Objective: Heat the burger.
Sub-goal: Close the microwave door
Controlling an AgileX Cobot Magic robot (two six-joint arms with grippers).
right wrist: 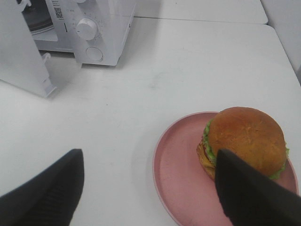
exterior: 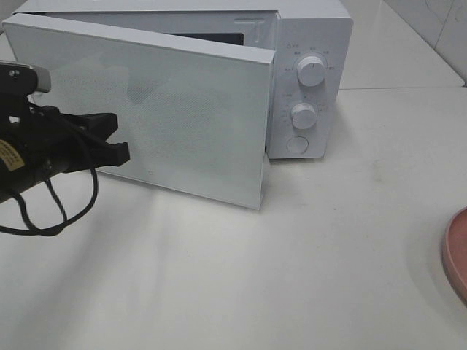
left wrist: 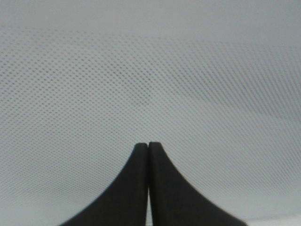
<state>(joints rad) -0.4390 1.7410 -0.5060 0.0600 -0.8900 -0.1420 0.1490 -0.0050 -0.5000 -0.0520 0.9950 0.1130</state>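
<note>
The burger (right wrist: 244, 139), with a golden-brown bun and green lettuce, sits on a pink plate (right wrist: 174, 179) in the right wrist view. My right gripper (right wrist: 148, 157) hovers above the plate's near side, open, with one finger beside the burger and nothing between its fingers. The exterior view does not show this gripper or the burger. The white microwave (exterior: 306, 80) stands at the back with its door (exterior: 168, 109) swung partly open. My left gripper (exterior: 120, 146) is shut and empty. Its fingertips (left wrist: 148, 146) are right at the door's dotted outer face.
Two knobs (exterior: 311, 71) and a round button (exterior: 297, 144) are on the microwave's right panel. In the exterior view only the pink plate's rim (exterior: 456, 255) shows, at the table's right edge. White table (exterior: 255, 277) lies in front of the microwave.
</note>
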